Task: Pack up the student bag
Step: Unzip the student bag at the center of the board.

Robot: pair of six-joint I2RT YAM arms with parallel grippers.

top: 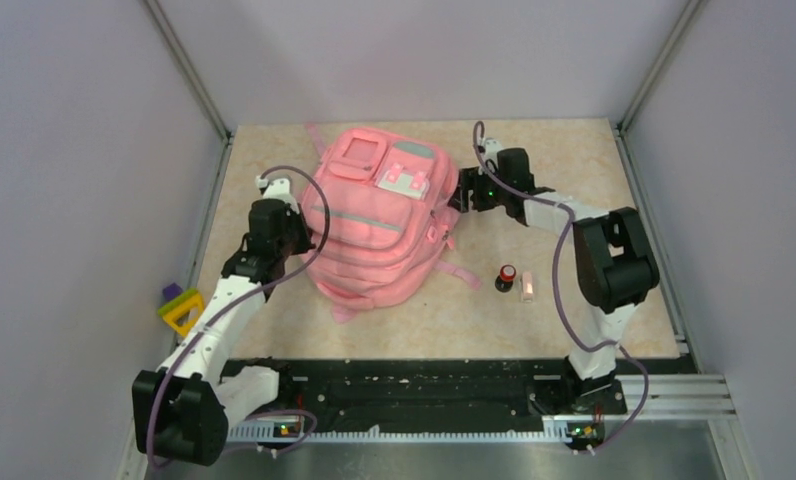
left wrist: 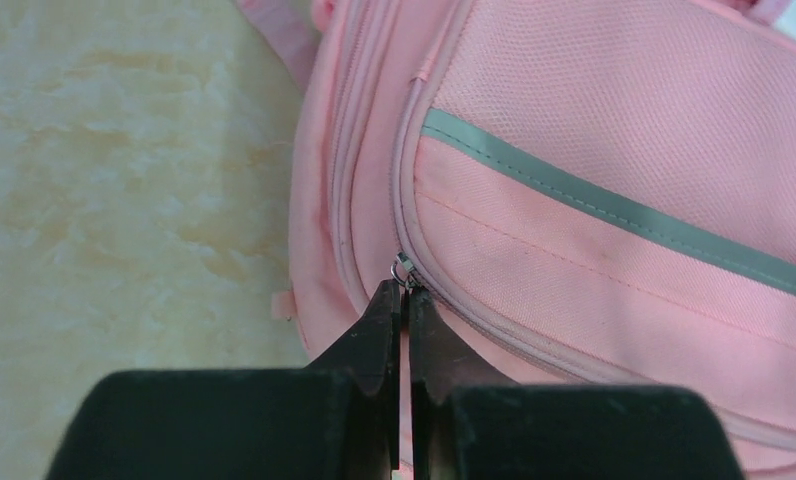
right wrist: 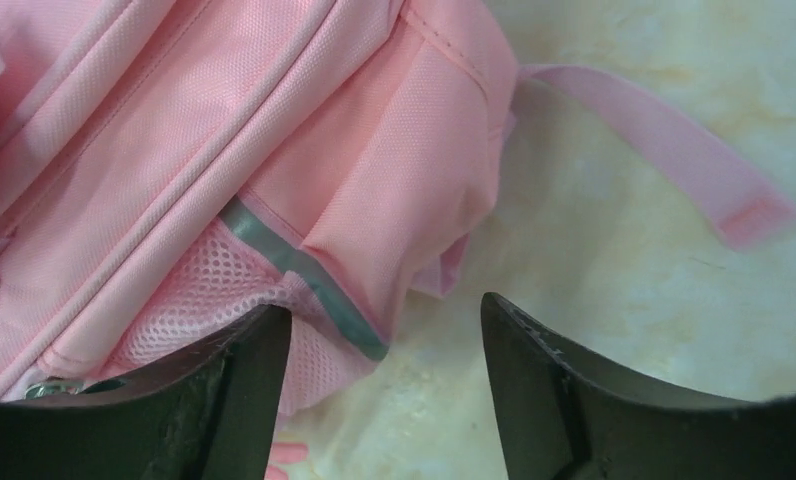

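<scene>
The student bag (top: 374, 220) lies flat on the far-left part of the beige, marble-patterned table (top: 574, 170), front side up: a soft, puffy pink backpack with stacked front pockets, a white-pink patch (top: 406, 178) near its far end and pink straps trailing onto the tabletop. Only the top view takes in its whole rounded outline and the loose items around it: a yellow, green and purple toy (top: 179, 308) at the left wall, and on the right a small black cylinder with a red top (top: 505, 276) beside a pale pink stick (top: 526, 287). The left wrist view adds the fine woven grain of the cloth (left wrist: 624, 120), a smooth grey-green stripe (left wrist: 614, 210) and piped zipper seams. There the left gripper (left wrist: 401, 295) has its 2 black fingers pressed together, a sliver of pink showing between them and a small metal zipper slider (left wrist: 404, 265) right at the tips; whether they pinch its pull I cannot tell. The right wrist view shows the bag's side (right wrist: 174, 150), where a white-pink mesh pocket (right wrist: 214, 290) edged with grey-green trim bulges out and a flat webbing strap (right wrist: 674, 160) rests on the table. The right gripper (right wrist: 384, 315) stands wide, its curved matte fingers apart just beside that corner, gripping nothing.
</scene>
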